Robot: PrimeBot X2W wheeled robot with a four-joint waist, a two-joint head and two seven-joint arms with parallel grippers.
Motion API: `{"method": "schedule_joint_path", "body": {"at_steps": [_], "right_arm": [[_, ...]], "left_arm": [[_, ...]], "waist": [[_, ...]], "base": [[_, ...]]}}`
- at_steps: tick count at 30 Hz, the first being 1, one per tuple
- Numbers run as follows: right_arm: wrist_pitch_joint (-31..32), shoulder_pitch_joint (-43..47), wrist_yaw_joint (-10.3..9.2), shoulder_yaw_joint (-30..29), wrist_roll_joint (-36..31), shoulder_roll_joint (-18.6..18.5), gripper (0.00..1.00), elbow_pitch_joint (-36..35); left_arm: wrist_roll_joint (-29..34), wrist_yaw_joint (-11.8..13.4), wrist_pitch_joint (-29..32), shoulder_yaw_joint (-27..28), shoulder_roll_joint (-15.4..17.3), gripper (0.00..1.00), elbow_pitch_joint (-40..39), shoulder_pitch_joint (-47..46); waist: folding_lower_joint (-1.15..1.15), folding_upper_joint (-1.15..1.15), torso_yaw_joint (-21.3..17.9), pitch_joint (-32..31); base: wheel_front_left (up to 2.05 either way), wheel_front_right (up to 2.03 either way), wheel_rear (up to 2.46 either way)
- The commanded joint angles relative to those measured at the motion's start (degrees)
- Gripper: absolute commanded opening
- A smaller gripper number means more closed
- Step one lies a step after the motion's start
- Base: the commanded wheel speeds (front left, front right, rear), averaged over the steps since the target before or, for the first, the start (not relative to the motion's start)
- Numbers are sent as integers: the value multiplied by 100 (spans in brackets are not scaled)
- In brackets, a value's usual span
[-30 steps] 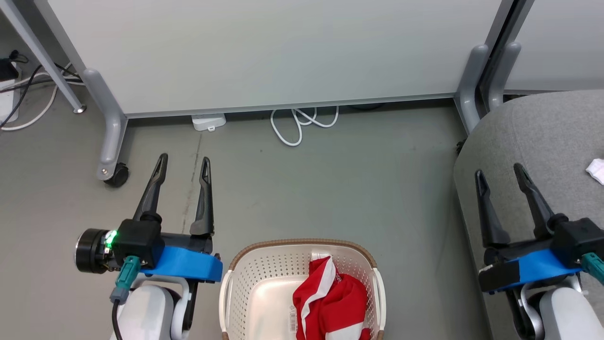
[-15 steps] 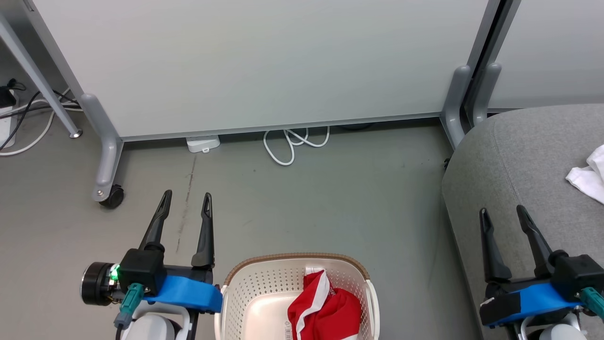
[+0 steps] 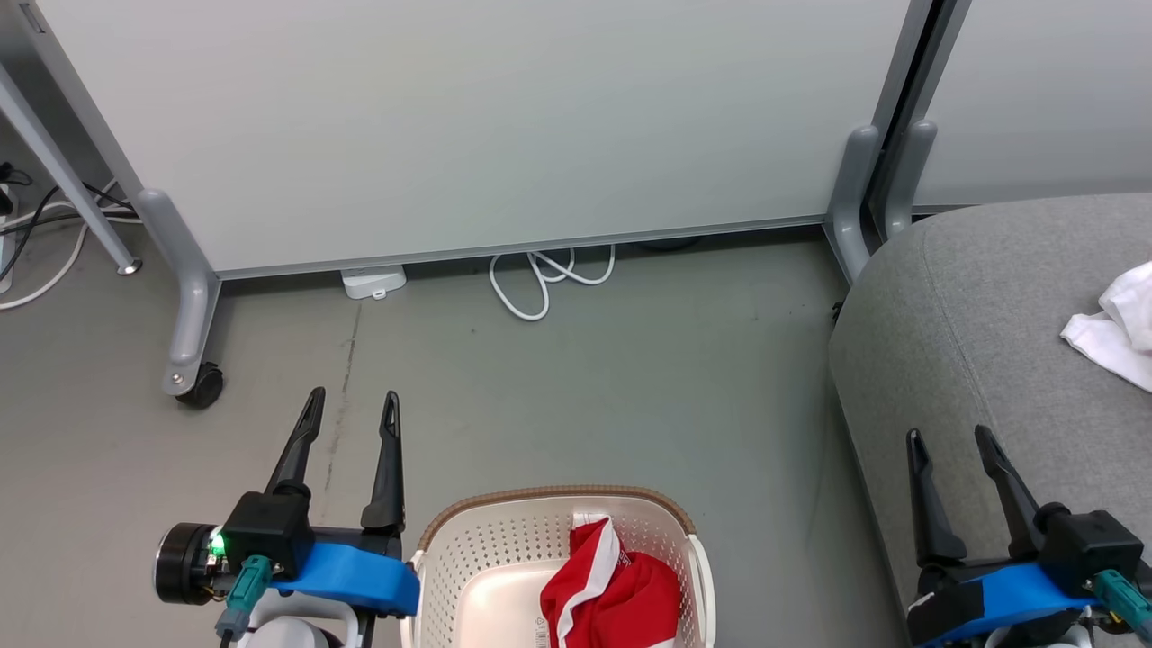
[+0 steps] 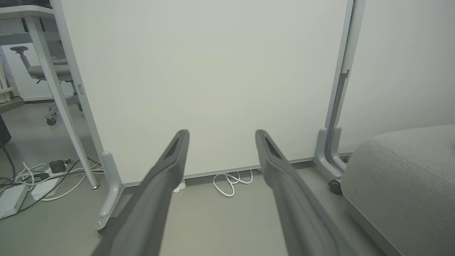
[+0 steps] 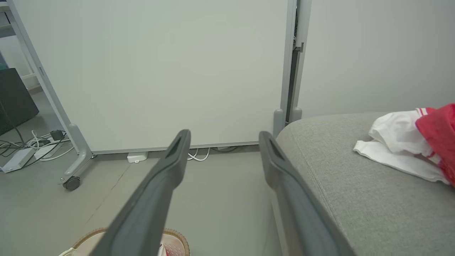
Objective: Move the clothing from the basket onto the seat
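Progress is judged partial: one garment [image 3: 612, 594] lies in the basket [image 3: 468, 549]; a second garment [image 5: 401, 149] is seen on the seat [image 3: 972, 315], right of the basket. Left pincer [image 3: 353, 396] and right pincer [image 3: 948, 434] are held wide and empty, flanking the basket.

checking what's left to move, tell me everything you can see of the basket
The basket is cream plastic with perforated walls, a smooth base and a brown woven-look rim. It stands upright on the grey floor, its near part cut off by the head view's bottom edge. A crumpled red and white garment lies in its right half; nothing grips it.
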Motion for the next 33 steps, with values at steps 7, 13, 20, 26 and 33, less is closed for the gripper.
{"method": "schedule_joint_path", "body": {"at_steps": [7, 13, 20, 26, 33], "right_arm": [[-20, 47, 1, 30, 47, 45, 100, 85], [-20, -19, 1, 40, 70, 53, 100, 124], [-20, -73, 1, 60, 76, 59, 100, 142], [-20, -245, 1, 162, 98, 59, 100, 149], [-20, -581, 1, 310, 92, -15, 100, 55]], "left_arm": [[49, -32, -25, 58, -23, 100, 36, 62], [63, -52, -25, 67, -27, 100, 54, 17], [98, -93, -25, -64, -31, 100, 112, -122], [177, -186, -24, -447, -30, 100, 363, -413], [224, -241, -21, -1045, 52, 100, 899, -1015]], "waist": [[0, 0, -46, -10], [0, 0, -64, 22], [0, 0, -77, 79], [0, 0, -183, 254], [0, 0, -466, 735]], "base": [[0, 0, 0], [0, 0, 0], [0, 0, 0], [0, 0, 0], [0, 0, 0]]}}
